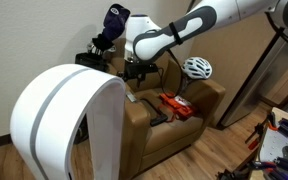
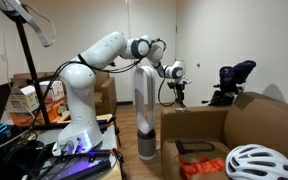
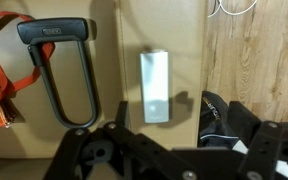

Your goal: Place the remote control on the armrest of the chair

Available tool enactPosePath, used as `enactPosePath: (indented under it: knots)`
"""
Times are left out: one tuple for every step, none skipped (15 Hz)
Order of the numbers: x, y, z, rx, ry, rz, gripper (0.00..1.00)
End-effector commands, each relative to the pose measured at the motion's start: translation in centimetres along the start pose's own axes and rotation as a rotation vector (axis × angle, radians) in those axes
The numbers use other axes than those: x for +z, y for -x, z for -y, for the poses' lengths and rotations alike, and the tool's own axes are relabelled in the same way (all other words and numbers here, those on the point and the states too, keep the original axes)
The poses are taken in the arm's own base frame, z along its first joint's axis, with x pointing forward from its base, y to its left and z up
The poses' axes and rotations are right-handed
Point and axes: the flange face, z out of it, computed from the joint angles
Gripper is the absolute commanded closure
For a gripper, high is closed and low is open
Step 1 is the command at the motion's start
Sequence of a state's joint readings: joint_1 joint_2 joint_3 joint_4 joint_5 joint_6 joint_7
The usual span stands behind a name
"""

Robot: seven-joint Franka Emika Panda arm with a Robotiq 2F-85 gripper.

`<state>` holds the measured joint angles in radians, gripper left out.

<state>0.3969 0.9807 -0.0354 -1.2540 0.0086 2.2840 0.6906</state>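
The remote control [image 3: 155, 86] is a small flat slab, greyed by glare, lying flat on the tan armrest [image 3: 174, 50] of the leather chair [image 1: 184, 128]. In an exterior view it is a small pale patch [image 1: 131, 98] on the near armrest. My gripper [image 3: 179, 128] is open and empty, just above the remote and apart from it. It hangs over that armrest in both exterior views [image 1: 136, 74] [image 2: 179, 98]. The chair also shows in an exterior view [image 2: 219, 125], where I can just make out the remote.
A black U-lock [image 3: 59, 75] and an orange-red packet [image 1: 176, 106] lie on the seat. A white helmet [image 1: 196, 68] rests on the far armrest. A big white arch-shaped object [image 1: 69, 110] stands close beside the chair. A black bag [image 3: 212, 112] lies on the wood floor [image 3: 254, 60].
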Motion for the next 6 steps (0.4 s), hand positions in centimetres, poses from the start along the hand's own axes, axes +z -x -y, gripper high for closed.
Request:
enactPosePath:
  knots:
    - [-5.5,1.1,-0.9,0.048,0.008,0.045,0.00]
    - [-6.8,1.2,-1.3,0.057,0.010,0.046,0.00]
    - [-8.0,1.3,-1.7,0.063,0.019,0.059,0.00]
    - [-5.8,0.2,-0.3,0.031,0.012,0.021,0.00]
    - [-6.8,0.2,-0.4,0.032,0.010,0.018,0.00]
    - [-7.1,0.1,-0.4,0.032,0.008,0.015,0.00]
